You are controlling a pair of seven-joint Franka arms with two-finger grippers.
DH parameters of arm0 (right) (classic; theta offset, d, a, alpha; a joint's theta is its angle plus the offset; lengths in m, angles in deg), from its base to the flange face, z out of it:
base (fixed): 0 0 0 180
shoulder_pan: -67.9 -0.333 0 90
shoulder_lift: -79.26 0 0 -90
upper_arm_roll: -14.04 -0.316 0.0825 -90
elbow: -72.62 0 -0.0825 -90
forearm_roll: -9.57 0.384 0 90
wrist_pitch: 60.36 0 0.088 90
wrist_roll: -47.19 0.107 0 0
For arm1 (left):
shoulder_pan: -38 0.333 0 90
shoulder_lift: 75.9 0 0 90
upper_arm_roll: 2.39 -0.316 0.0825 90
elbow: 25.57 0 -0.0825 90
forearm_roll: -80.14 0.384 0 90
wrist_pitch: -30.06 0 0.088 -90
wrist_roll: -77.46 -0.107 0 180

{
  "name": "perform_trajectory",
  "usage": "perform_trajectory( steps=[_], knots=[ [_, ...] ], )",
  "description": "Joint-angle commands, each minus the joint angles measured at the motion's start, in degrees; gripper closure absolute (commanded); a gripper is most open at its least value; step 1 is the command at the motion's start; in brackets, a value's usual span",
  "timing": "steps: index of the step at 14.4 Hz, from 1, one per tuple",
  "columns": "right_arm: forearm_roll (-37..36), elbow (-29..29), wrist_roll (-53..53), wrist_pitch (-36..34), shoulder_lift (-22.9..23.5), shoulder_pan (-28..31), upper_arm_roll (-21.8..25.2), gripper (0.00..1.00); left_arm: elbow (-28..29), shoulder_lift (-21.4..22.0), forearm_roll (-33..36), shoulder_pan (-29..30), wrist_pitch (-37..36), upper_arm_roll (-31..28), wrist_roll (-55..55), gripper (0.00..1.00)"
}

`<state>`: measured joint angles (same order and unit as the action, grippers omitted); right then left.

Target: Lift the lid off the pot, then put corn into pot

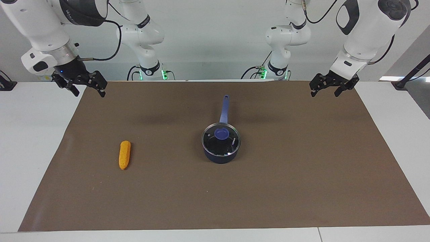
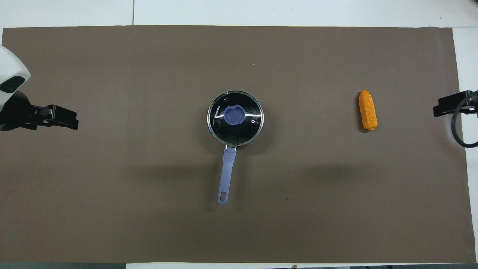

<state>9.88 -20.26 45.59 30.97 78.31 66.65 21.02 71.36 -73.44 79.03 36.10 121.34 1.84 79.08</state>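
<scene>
A robotics lab; two white robot arms point(image 1: 50, 33) stand at a white table point(image 1: 30, 141) spread with a plain brown mat point(image 1: 268, 188); bare white wall point(image 1: 215, 40), trailing cables point(image 1: 114, 37).

My pot point(image 1: 220, 156) is dark navy with a lighter blue handle; its clear lid point(image 1: 220, 140) has a silver rim and blue knob. The corn point(image 1: 124, 154) is orange-yellow, bumpy. Brown mat point(image 1: 302, 168), white table point(image 1: 30, 134).

Lidded pot point(image 1: 220, 155); corn point(image 1: 124, 154) well apart.
</scene>
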Motion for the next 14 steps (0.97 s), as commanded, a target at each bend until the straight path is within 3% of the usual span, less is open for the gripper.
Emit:
perform_trajectory(
  steps=[1, 7, 10, 14],
  knots=[
    [0.05, -0.29, -1.03, -0.1, -0.19, 0.55, -0.47, 0.0, 0.28, 0.61, 0.93, 0.06, -0.31, -0.1, -0.74, 0.0],
    [0.22, -0.2, -1.03, -0.19, -0.19, 0.2, -0.47, 0.0, 1.16, 1.05, 0.76, 1.64, 0.3, -0.27, 0.05, 0.0],
    [0.84, -2.55, -1.56, 1.74, -1.24, -1.46, -1.09, 0.0, 0.64, 0.0, 0.67, -1.42, 3.55, 0.16, -0.04, 0.0],
    [1.19, -14.41, -3.23, 19.73, -3.19, -2.61, -1.0, 0.0, -3.48, -5.78, 0.06, -11.34, 4.43, 0.25, 8.74, 0.0]
  ],
)
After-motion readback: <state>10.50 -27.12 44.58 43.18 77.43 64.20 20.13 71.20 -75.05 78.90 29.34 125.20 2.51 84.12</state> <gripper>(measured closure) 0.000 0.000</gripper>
